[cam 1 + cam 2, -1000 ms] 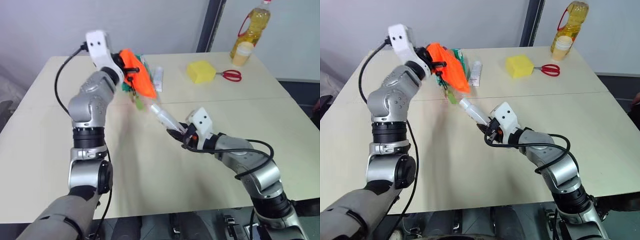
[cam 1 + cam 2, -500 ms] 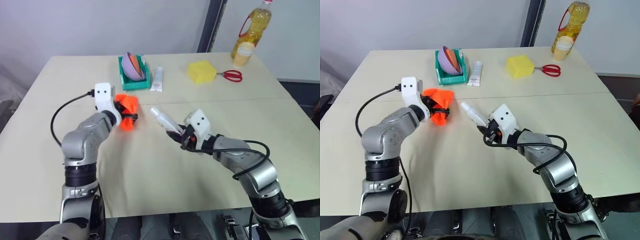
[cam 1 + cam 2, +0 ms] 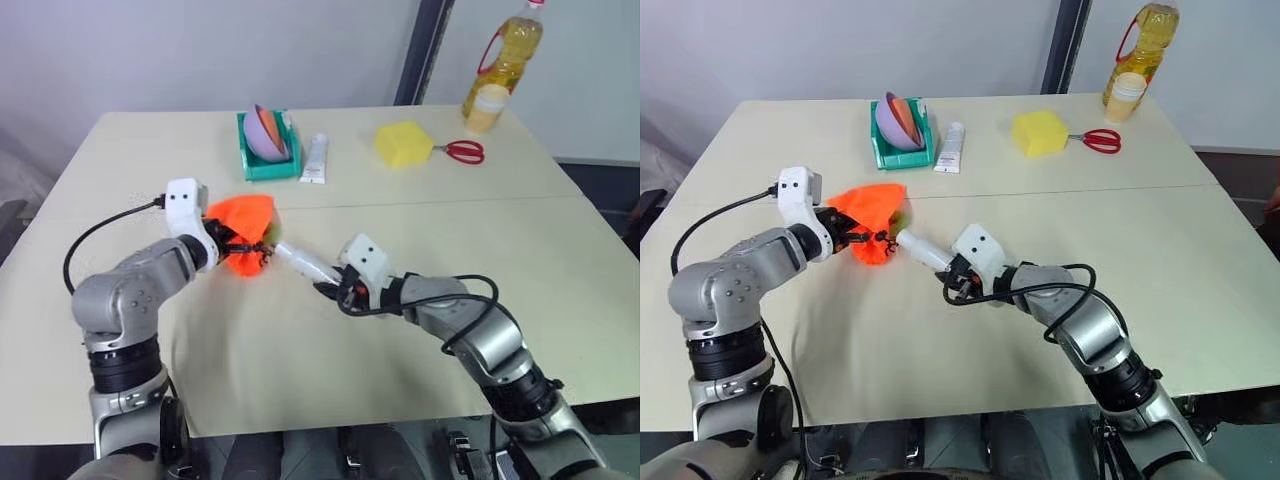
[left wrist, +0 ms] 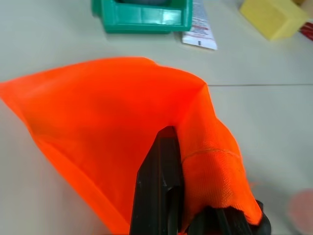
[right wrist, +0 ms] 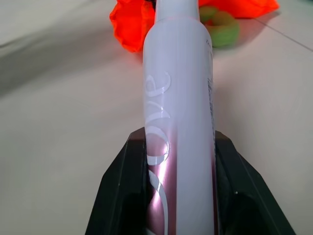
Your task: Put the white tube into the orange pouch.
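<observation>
My left gripper [image 3: 240, 248] is shut on one edge of the orange pouch [image 3: 245, 214], which rests bunched on the table at centre left. In the left wrist view a black finger [image 4: 159, 181] presses into the pouch's fabric [image 4: 112, 127]. The white tube [image 3: 303, 263] is clamped by its near end in my right gripper [image 3: 334, 290]. It slants downward, and its far end points at the pouch and reaches its edge. Beside the tube [image 5: 178, 98] in the right wrist view, the green charm [image 5: 222, 29] lies against the pouch.
At the back of the table stand a green tray [image 3: 250, 160] with purple bowls, a flat white squeeze tube [image 3: 315, 158], a yellow sponge [image 3: 403, 143], red scissors [image 3: 462, 151] and an oil bottle [image 3: 505, 60]. A seam crosses the tabletop.
My left arm came down from a raised pose and brought the pouch to the table. My right gripper carried the tube left until its tip met the pouch.
</observation>
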Robot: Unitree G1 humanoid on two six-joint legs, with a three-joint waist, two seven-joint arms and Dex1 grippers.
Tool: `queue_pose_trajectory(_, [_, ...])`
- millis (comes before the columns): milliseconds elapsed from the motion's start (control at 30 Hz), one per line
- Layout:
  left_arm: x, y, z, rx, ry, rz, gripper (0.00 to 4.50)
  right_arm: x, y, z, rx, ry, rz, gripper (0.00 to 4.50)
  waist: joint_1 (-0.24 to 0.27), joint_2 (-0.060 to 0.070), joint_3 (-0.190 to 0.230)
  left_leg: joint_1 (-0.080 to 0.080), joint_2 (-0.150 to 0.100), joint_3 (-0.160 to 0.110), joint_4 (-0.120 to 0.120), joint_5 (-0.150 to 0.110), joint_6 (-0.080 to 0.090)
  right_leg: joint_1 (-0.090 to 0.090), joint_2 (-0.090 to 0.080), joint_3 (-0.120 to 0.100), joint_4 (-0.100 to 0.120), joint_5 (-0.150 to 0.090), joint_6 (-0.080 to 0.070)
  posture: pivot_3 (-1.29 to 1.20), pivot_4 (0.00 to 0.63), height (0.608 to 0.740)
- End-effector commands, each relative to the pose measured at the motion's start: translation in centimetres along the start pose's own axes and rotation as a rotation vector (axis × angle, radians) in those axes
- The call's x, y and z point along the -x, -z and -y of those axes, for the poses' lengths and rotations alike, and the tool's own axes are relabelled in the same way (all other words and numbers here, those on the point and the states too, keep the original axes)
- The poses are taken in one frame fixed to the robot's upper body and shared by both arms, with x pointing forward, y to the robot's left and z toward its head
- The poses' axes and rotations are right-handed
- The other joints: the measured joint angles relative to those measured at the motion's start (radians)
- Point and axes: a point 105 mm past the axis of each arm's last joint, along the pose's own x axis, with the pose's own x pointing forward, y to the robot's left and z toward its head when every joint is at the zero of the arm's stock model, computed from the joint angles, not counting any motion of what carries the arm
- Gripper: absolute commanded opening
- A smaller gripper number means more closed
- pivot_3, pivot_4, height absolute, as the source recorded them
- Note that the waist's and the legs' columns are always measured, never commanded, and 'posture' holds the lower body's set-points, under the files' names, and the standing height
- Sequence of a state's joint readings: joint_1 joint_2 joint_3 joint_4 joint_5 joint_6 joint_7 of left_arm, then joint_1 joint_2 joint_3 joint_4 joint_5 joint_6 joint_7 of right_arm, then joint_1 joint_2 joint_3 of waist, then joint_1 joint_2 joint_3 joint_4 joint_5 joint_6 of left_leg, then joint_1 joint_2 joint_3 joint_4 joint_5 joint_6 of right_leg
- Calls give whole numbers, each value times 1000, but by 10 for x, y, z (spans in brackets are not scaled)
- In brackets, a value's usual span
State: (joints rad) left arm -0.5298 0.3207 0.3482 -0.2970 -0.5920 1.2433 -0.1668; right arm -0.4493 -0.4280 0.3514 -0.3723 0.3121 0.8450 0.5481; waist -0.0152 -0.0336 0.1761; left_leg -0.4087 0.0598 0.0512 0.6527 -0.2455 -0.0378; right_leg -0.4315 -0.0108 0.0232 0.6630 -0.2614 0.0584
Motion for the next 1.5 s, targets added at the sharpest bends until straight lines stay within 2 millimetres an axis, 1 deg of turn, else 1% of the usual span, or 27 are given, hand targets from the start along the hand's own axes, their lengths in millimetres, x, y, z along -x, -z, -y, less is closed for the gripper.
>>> queue_pose_trajectory(33, [9,-7,8,31,129,13,0,-6,-20,-4,58,-20,68,1001,0,0,0,0,0,0,0,0,0,0,0,0,0,0,0,0,150,726])
queue_pose_trajectory(133, [11,-2,3,101,220,-22,0,-11,-23,-7,76,-27,82,1001,-1,0,0,0,0,0,0,0,0,0,0,0,0,0,0,0,150,726])
queue_pose_trajectory(267, [11,-3,-3,177,308,-42,0,-16,-22,-12,88,-48,84,1001,-1,0,0,0,0,0,0,0,0,0,0,0,0,0,0,0,150,726])
queue_pose_trajectory(333, [11,-3,-5,170,329,-63,0,-18,-20,-13,100,-41,65,1001,-1,0,0,0,0,0,0,0,0,0,0,0,0,0,0,0,150,726])
queue_pose_trajectory(433, [11,-1,0,129,376,-92,0,-16,-20,-15,93,-53,67,1001,0,0,0,0,0,0,0,0,0,-1,0,0,0,0,0,0,150,726])
queue_pose_trajectory(567, [6,1,-1,104,376,-112,0,-5,-19,-24,97,-110,83,1001,2,0,0,0,0,0,0,0,0,-1,-1,0,0,0,0,0,150,726])
queue_pose_trajectory(667, [3,0,2,100,390,-115,0,-5,-18,-31,90,-148,64,1001,-1,0,0,0,0,0,0,0,0,-1,-1,0,0,0,0,0,150,726])
queue_pose_trajectory(733, [2,-1,5,98,403,-114,0,-10,-16,-30,73,-142,41,1001,-3,0,0,0,0,0,0,0,0,-1,0,0,0,0,0,0,150,726])
queue_pose_trajectory(867, [2,-2,10,85,423,-113,0,-24,-10,-21,40,-73,-23,1001,-4,0,0,0,1,0,0,0,0,-1,0,0,0,0,0,0,150,726])
queue_pose_trajectory(1000, [4,-2,12,70,429,-109,0,-28,-11,-17,27,-46,-22,1001,1,0,0,-1,1,0,0,0,0,-2,0,0,0,0,0,0,150,726])
queue_pose_trajectory(1100, [6,2,13,38,427,-120,0,-30,-12,-11,22,-19,-23,1001,0,0,0,-1,1,0,0,0,0,-2,-2,1,0,0,0,0,150,726])
queue_pose_trajectory(1233, [8,3,18,-22,432,-126,0,-30,-16,-10,13,-17,-17,1001,-1,0,0,-1,1,0,0,0,0,-2,-1,1,0,0,0,0,150,726])
queue_pose_trajectory(1300, [8,1,27,-101,441,-122,0,-30,-24,-13,-29,-36,5,1001,-1,0,0,-1,1,0,-1,0,0,-2,-1,0,0,0,0,0,150,726])
queue_pose_trajectory(1400, [9,-1,37,-165,462,-114,0,-32,-30,-15,-95,-47,21,1001,-1,0,0,-1,1,0,-1,0,0,-2,-1,1,0,0,0,0,150,726])
queue_pose_trajectory(1500, [10,3,49,-267,482,-132,0,-37,-34,-12,-190,-28,23,1001,-2,0,0,-1,1,0,-1,0,0,-2,-1,1,0,0,0,0,150,726])
